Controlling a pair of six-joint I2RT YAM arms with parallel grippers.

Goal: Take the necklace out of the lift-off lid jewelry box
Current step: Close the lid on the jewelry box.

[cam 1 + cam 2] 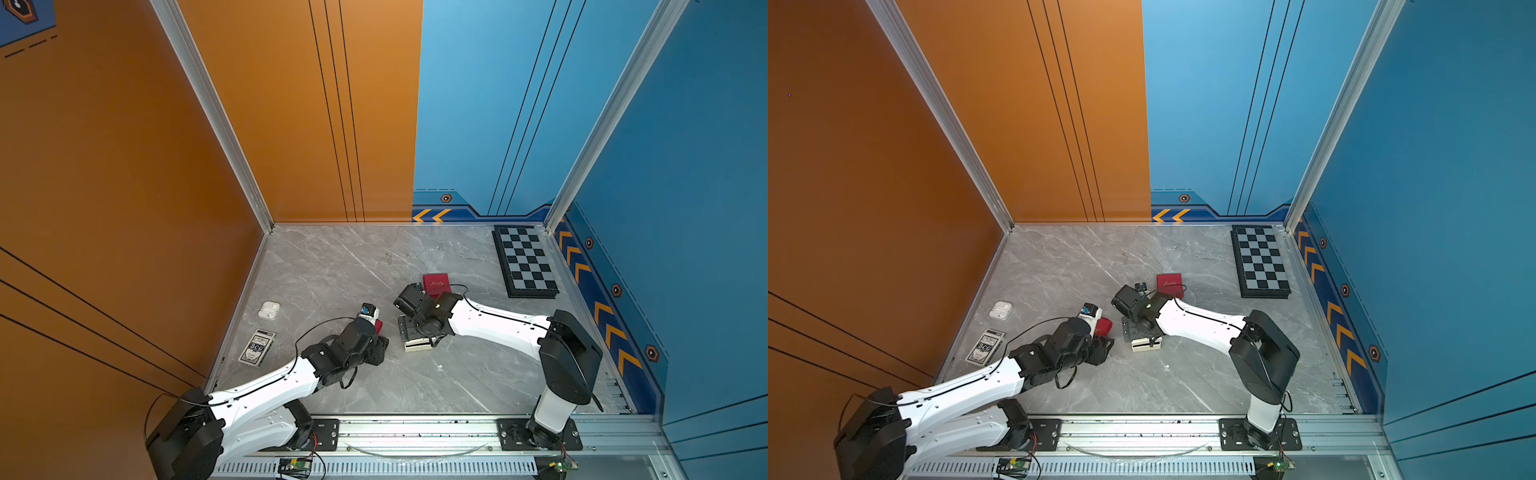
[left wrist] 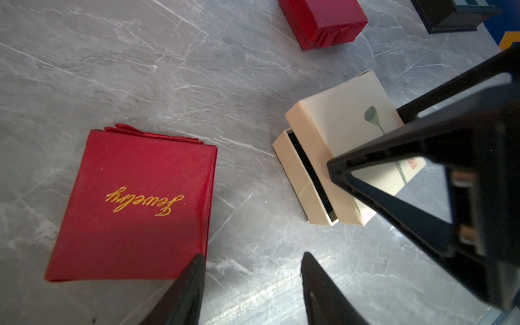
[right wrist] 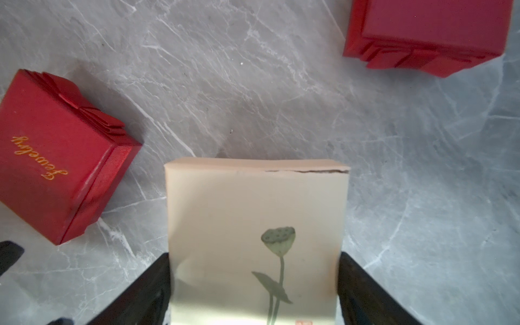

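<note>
1. Right hand (image 3: pixel 254 259) clamps cream lid (image 3: pixel 253 202) by its sides; base (image 2: pixel 298 180) sits beneath, part uncovered.
2. Necklace unseen, presumably inside base.
3. Left hand (image 2: pixel 252 256) half-wide, empty.
4. Risk: snug lid drags base up, spilling necklace.

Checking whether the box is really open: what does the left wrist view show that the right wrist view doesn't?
Only left wrist: the cream box's base with a dark gap under the shifted lid, plus the chessboard edge. Only right wrist: a split along the lid's far edge, and both right fingers pressed to the lid's sides. Both: the lotus-print lid, the lettered red box, the plain red box, the marble table. Neither shows a necklace.
</note>
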